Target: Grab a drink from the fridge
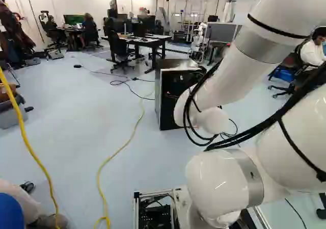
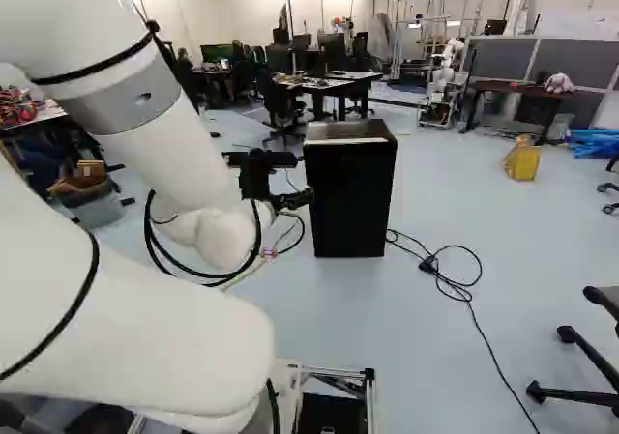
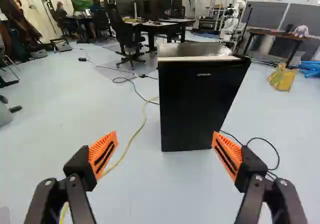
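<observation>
Black fridge (image 3: 197,104) — shut, ahead of spread fingers (image 2: 294,200), apart.

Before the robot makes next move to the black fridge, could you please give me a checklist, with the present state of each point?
1. Black fridge is ahead of the gripper: ok.
2. Fingers are open, with nothing gripped: ok.
3. Fridge door is open for reaching in: not ok, it is shut.
4. Fingers are at the door edge: not ok, they seem to stop short of the fridge.
5. A drink is inside: cannot tell, the shut door hides the inside.
6. Yellow cable on the floor is out of the base's way: cannot tell, the route is not shown.
</observation>
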You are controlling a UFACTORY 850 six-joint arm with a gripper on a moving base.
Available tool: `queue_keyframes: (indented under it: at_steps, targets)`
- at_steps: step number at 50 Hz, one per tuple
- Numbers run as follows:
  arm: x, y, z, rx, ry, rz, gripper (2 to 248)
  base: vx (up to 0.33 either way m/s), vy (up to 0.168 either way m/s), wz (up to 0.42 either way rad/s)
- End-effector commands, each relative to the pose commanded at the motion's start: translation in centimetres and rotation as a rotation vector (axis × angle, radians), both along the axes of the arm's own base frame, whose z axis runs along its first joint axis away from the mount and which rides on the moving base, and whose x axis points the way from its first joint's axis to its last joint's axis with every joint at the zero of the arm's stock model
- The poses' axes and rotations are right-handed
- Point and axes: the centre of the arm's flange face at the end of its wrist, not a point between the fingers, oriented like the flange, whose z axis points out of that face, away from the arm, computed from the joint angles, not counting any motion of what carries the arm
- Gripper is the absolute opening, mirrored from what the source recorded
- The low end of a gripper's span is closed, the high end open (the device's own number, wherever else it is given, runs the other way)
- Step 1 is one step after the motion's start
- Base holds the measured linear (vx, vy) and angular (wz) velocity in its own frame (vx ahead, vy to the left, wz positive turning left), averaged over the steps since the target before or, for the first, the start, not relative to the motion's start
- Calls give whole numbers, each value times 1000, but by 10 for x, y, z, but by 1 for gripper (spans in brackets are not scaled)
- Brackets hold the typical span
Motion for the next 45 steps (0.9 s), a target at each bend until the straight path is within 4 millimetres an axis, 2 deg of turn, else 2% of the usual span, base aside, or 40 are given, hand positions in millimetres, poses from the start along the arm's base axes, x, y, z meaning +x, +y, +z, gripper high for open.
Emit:
queue_keyframes:
  at_steps: [45]
  targets:
    - [0, 0, 0, 0, 0, 0, 247, 18, 1, -1]
